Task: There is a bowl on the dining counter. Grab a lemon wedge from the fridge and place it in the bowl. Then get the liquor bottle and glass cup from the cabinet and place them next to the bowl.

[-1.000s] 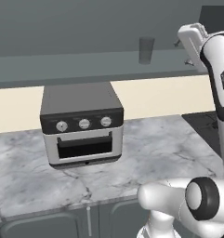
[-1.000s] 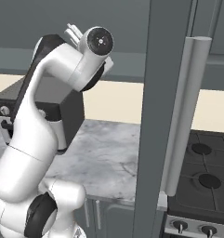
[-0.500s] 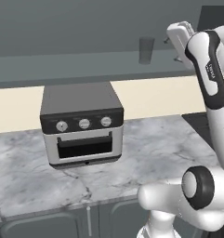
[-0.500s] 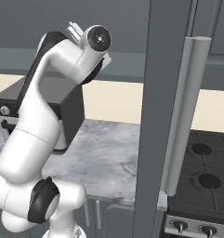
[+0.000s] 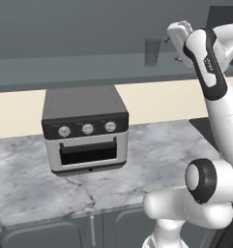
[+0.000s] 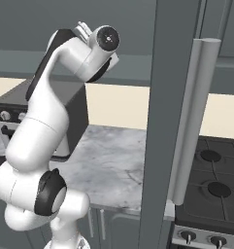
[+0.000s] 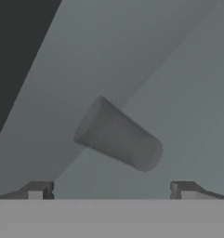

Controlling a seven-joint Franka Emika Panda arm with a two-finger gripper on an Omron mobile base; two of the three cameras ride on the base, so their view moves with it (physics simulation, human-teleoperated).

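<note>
End effector [image 7: 111, 191] wide apart before upright glass cup [image 5: 152, 52]

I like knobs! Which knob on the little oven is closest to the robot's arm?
The rightmost knob of the three on the toaster oven; the other two sit further left.

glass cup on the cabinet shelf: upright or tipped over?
Upright. In the left base view the glass cup stands straight on the cabinet shelf. It looks slanted in the hand view because that camera is rolled.
</note>
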